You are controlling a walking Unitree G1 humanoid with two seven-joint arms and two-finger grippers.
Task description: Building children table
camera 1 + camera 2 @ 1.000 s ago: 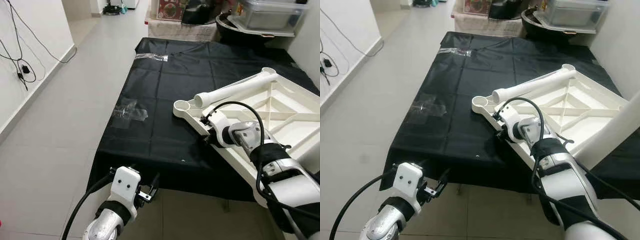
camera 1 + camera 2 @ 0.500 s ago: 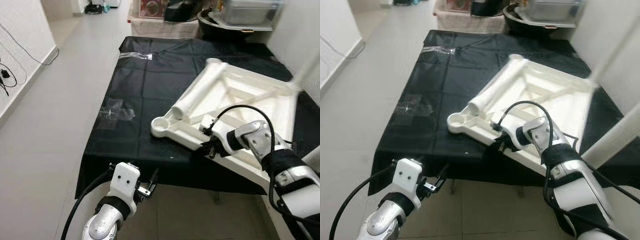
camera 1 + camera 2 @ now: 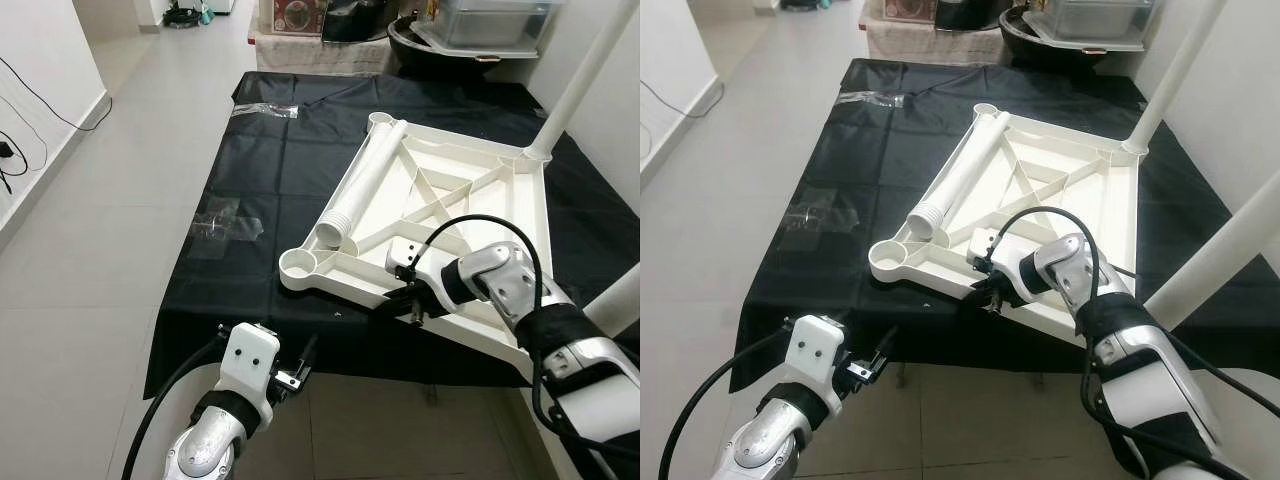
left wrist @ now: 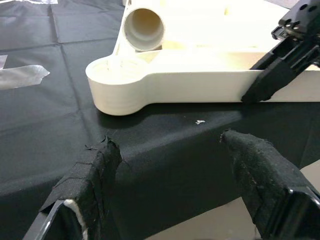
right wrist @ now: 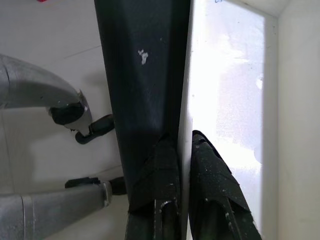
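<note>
The white table top (image 3: 341,287) lies upside down on a black cloth (image 3: 280,170). A loose white leg (image 3: 362,185) rests across its ribs, and an empty round socket (image 4: 117,70) sits at its near corner. One leg (image 3: 578,80) stands upright in the far right corner. Another leg (image 3: 1225,260) rises at the right. My right gripper (image 3: 405,305) is shut on the top's near rim (image 5: 184,100), one finger (image 5: 165,170) outside and one inside. My left gripper (image 4: 170,145) hangs open just below the cloth's front edge, facing the socket.
Crumpled clear tape (image 3: 225,220) and another strip (image 3: 265,110) lie on the cloth. A dark bowl and a plastic box (image 3: 480,30) stand beyond the far end. Grey tiled floor (image 3: 90,280) spreads to the left, up to a white wall with cables.
The table top has swung round on the cloth, its socket corner moving toward my left and nearer, the loose leg riding along. My right gripper has kept its hold on the rim. The camera shifted too.
</note>
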